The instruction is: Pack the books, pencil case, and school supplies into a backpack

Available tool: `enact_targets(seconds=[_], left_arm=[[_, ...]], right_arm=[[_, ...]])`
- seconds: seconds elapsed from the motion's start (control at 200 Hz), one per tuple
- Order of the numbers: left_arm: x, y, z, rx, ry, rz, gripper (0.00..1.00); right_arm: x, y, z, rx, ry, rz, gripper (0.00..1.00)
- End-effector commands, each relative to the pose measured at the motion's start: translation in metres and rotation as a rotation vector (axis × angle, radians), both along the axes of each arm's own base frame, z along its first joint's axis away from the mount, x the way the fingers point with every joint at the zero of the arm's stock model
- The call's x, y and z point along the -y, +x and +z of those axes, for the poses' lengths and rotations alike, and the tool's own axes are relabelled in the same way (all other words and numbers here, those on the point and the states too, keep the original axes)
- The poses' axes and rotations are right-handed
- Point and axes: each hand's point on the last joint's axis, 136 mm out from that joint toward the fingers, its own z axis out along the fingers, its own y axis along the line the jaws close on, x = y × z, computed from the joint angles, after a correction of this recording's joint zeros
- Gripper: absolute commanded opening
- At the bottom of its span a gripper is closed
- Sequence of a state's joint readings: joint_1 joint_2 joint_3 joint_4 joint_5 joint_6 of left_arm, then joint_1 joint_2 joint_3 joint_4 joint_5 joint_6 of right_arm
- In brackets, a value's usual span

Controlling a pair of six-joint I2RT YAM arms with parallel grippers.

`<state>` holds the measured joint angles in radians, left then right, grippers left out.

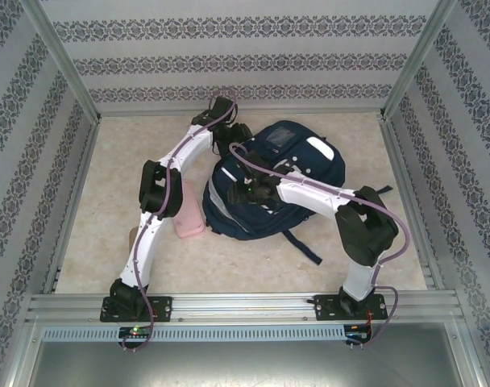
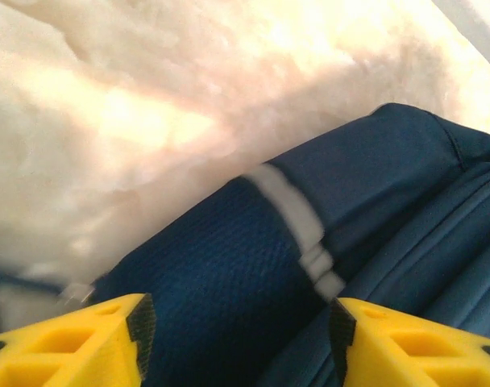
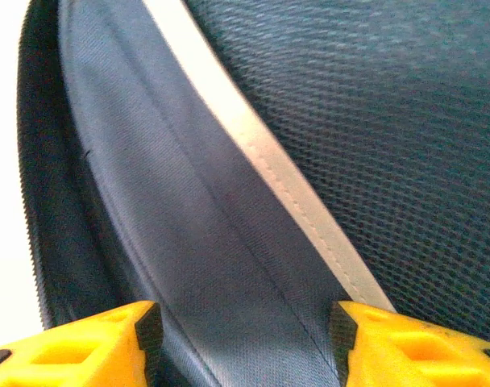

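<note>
Apparently working on getting the backpack (image 1: 325, 169) open for loading, the bag lying mid-table and nothing seen going in yet. Hovering the left gripper (image 2: 237, 343) over the bag's far-left shoulder, fingers spread and closing on nothing. Holding the right gripper (image 3: 241, 343) close against the zipper flap, fingers likewise apart, with the fabric between them unpinched. Probably needing next a pinch on that flap edge and a lift. Leaving the pencil case (image 1: 190, 219) on the table just beside the bag, partly under the left arm. Reading no brand or lettering anywhere: white patch (image 1: 320, 147) illegible, reflective stripe (image 3: 293, 201) plain.
</note>
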<state>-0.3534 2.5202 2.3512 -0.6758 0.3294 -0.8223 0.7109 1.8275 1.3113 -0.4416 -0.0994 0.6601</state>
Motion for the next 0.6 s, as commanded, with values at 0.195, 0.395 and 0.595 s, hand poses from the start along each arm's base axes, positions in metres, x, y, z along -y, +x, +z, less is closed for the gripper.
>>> enact_targets(seconds=[0.195,0.395,0.595], left_arm=[[-0.088,-0.062,0.104,0.096,0.041,0.049,0.66],[-0.149,-0.133,0.093,0.069,0.147,0.150,0.69],[-0.173,-0.199,0.062,0.004,0.165,0.198,0.71]], right_arm=[[-0.031,0.021,0.022,0.063,0.013,0.099,0.63],[-0.025,0.014,0.027,0.138,-0.134,0.174,0.61],[-0.010,0.012,0.007,0.166,-0.358,0.280,0.59]])
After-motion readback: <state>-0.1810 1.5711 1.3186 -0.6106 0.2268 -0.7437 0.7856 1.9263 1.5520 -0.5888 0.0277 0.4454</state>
